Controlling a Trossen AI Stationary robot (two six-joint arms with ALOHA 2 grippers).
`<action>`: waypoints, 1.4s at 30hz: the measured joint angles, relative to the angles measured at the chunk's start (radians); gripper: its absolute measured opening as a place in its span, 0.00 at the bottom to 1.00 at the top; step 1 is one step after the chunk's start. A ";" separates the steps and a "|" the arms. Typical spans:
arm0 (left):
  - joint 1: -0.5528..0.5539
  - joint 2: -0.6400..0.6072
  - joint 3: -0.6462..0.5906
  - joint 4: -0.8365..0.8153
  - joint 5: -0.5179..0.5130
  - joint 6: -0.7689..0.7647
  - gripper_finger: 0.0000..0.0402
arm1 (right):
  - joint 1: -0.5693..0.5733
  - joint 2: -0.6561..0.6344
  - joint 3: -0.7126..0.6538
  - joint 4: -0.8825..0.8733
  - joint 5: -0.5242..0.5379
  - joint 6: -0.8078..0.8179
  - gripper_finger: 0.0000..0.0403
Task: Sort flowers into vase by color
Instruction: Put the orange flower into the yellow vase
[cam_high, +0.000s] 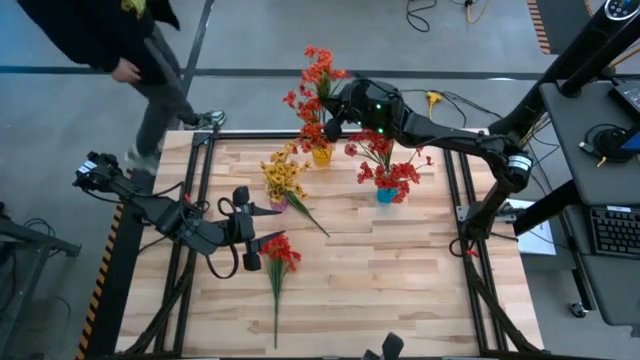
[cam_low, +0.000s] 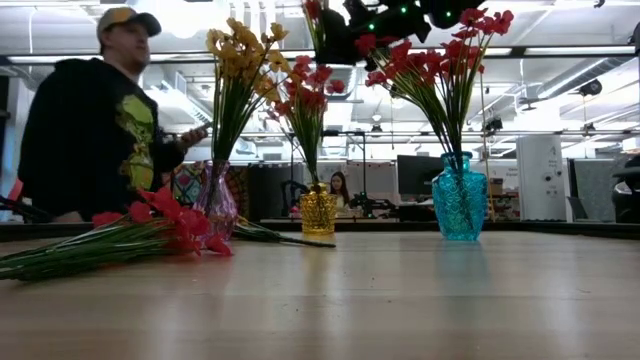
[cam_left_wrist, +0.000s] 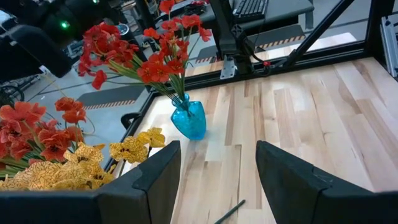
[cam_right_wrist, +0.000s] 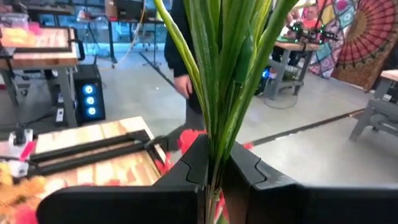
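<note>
The table is pale wood planks in a black frame, on a grey floor. The low view looks into an open workshop with ceiling lights, desks and screens; a person in a dark hoodie and cap stands behind the table's left edge, and another sits far back. The right wrist view adds a patterned hanging and more workbenches.

Three vases stand toward the far side: a pink vase with yellow flowers, a gold vase with orange-red flowers, and a blue vase with red flowers. One red spray lies flat on the planks near the left gripper.

The right gripper hangs above the gold vase. Only its wrist view shows the grip: the fingers are pinched tight on a bundle of green stems.

The left gripper is held high over the table beside the lying spray, fingers spread apart with nothing between them, facing the blue vase. From above, a loose stem lies beside the pink vase.
</note>
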 joint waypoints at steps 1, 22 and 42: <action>0.000 0.000 0.000 -0.002 0.000 0.000 0.48 | -0.003 0.000 -0.007 0.001 -0.002 0.000 0.04; 0.000 0.000 -0.003 -0.019 0.000 -0.009 0.48 | -0.024 -0.003 -0.102 0.082 -0.033 0.005 0.04; 0.000 0.000 -0.005 -0.020 0.000 -0.009 0.48 | -0.072 -0.006 -0.112 0.074 -0.189 0.025 0.04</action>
